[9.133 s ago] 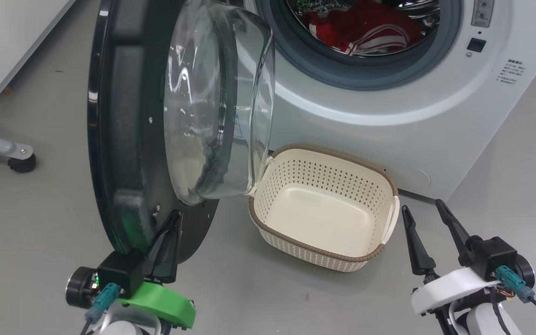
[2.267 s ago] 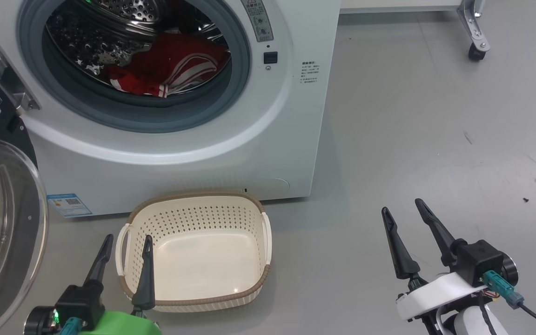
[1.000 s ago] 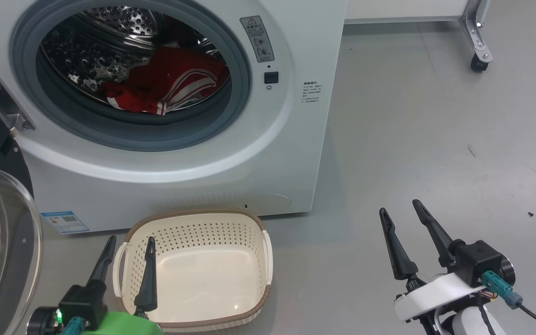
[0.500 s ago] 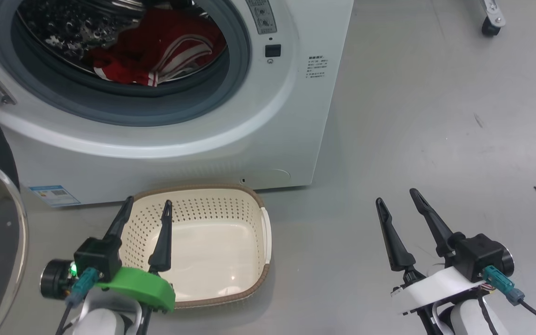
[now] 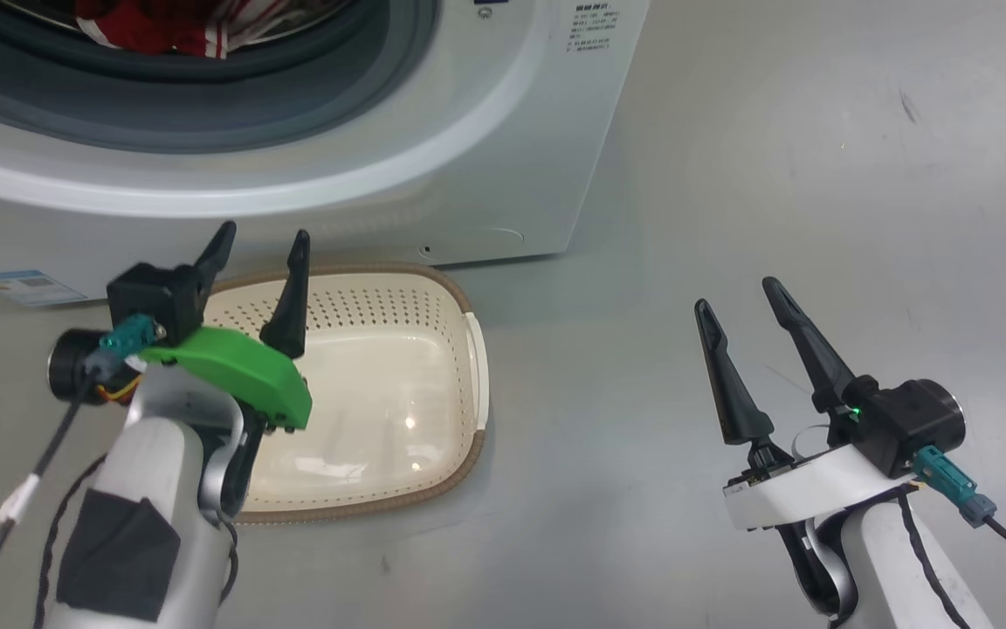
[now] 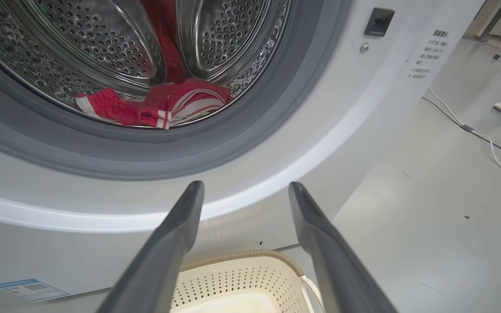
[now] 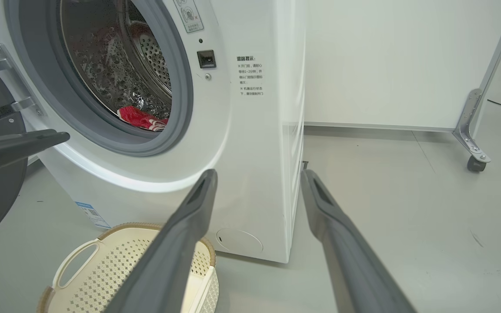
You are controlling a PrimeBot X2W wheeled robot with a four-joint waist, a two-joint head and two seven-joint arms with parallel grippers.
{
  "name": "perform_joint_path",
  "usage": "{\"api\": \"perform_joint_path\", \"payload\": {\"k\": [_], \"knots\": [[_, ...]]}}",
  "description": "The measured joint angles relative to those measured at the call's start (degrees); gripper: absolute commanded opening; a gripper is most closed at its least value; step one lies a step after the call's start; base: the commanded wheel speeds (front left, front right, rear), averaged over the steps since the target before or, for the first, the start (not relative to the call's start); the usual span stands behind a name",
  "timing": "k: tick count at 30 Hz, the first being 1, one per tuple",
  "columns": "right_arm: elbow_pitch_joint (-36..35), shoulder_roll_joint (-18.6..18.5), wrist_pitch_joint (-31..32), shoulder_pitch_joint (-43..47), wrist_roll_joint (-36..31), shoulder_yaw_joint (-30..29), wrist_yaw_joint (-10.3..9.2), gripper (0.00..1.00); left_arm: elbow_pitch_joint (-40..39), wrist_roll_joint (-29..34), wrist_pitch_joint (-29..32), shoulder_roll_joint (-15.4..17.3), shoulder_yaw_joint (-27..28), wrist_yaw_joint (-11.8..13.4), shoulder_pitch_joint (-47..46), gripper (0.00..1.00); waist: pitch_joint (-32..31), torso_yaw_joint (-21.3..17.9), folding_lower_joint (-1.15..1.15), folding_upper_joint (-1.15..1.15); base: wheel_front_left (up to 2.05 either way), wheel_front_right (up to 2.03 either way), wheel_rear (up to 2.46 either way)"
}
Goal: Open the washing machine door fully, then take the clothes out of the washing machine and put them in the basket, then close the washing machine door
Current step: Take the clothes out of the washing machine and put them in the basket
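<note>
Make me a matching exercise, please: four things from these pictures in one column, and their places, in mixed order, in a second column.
Things:
1. clothes
2. basket
3. left hand
4. right hand

Places:
A. over bare floor, right of the basket
B. in the drum
C. over the basket
D. on the floor, before the machine

Pairs: 1-B, 2-D, 3-C, 4-A
</note>
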Motion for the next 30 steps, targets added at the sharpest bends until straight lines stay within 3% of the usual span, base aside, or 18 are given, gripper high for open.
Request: {"api": "perform_joint_path", "payload": {"k": [6,21,30], "knots": [[-1.02,-0.03,0.0,-2.72,0.11,0.11,0.0,1.0,1.87,-1.66,4.8,1.05,0.77,-0.85,-9.07,1.0,4.87,-0.77,0.0,0.0,0.0,0.0,0.0],[-1.35,-0.12,-0.01,-9.34,4.19,2.67,0.0,1.0,7.47,-2.9,14.04,8.81,4.92,-1.82,-26.25,1.0,14.78,-4.86,0.0,0.0,0.0,0.0,0.0],[-1.2,-0.15,-0.01,-10.55,5.58,4.66,0.0,1.0,10.79,-4.3,17.57,10.14,5.56,-2.32,-33.7,1.0,17.5,-8.31,0.01,0.0,0.0,0.0,0.0]]}}
